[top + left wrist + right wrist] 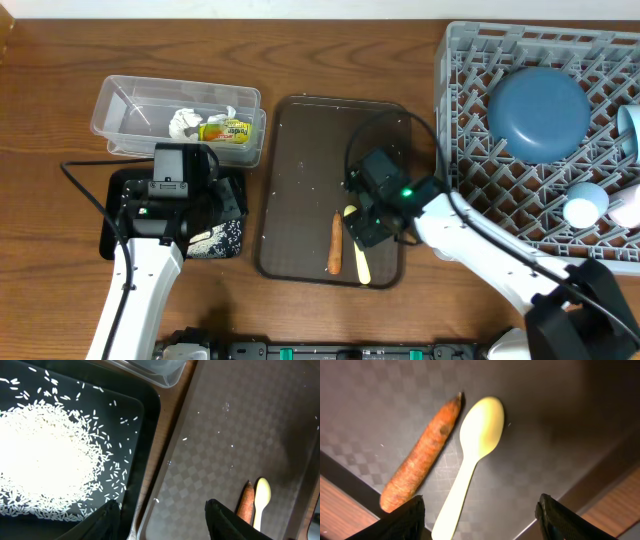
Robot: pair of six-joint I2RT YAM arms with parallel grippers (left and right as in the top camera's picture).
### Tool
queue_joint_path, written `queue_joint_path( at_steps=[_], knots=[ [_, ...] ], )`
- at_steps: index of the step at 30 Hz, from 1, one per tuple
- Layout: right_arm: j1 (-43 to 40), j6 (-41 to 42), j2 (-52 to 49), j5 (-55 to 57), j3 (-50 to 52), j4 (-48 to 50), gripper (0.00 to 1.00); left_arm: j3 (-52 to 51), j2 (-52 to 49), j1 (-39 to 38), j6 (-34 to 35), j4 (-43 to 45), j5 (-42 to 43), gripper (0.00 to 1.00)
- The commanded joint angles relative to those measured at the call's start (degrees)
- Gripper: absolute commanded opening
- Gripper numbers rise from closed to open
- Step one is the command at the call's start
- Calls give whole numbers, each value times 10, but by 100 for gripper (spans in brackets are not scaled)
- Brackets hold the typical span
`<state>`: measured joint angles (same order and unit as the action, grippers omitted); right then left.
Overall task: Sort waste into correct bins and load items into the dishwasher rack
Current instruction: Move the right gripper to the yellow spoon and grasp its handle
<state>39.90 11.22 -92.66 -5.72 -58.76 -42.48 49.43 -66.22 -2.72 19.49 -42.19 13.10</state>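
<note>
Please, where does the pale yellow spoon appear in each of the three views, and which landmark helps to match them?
Overhead: the spoon lies in the lower right part of the brown tray.
Left wrist: near the lower right corner.
Right wrist: at the centre.
Shared landmark: the orange-brown stick, just left of the spoon in every view.

You cannot see most of the black tray (pixel 110 235) from overhead: the left arm (pixel 165 195) covers it. The right gripper (pixel 360 232) hides part of the spoon (pixel 361 265). The rack (pixel 470 60) runs off the right edge. Wrapper (pixel 225 131) print is too small to read. In the right wrist view, the spoon's handle end leaves the bottom edge.
</note>
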Motion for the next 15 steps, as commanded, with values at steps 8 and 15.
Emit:
queue_joint_path(
  at_steps=[8,15],
  knots=[
    [44,79,-96,12,5,-3,70,5,0,3,-3,-2,-8,58],
    [48,105,-120,15,5,-25,54,5,0,3,-3,-2,-8,58]
  ],
)
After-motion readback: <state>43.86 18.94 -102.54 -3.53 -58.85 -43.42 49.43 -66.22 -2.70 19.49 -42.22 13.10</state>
